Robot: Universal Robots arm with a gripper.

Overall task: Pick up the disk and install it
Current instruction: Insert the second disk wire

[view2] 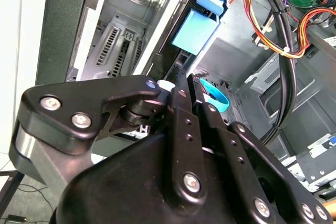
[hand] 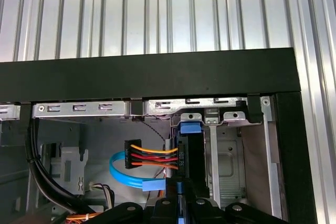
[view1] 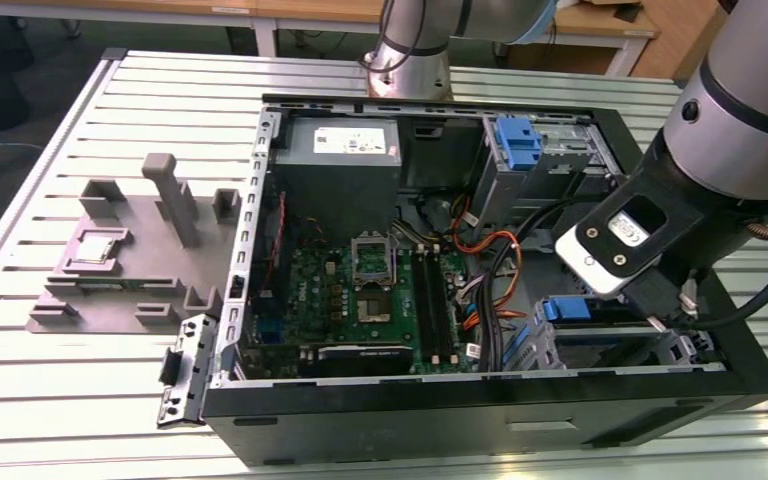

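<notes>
The disk (hand: 185, 153) stood on its edge in the drive bay at a corner of the open computer case (view1: 491, 425), beside the case's black wall, already seated in the metal cage (hand: 231, 150). In the first wrist view its long axis ran away from the camera, deep into the bay, and the blue tab of its bracket pointed to the case's rim. In the exterior view the blue bracket (view1: 568, 309) showed just below the arm's wrist, at the exterior view's right side of the case. The arm (view1: 744, 130) came from above at a slant and bent down into the case over this bay. The hand (view2: 184, 85) was lowered right at the top edge of the disk, with the black fingers (view2: 181, 103) drawn narrow, almost together; I could not tell for certain whether they pinched the disk's edge. A light blue cable (hand: 123, 174) and orange-red wires (hand: 155, 158) lay beside the disk. The case rested on a ribbed metal tabletop (view1: 91, 400).
</notes>
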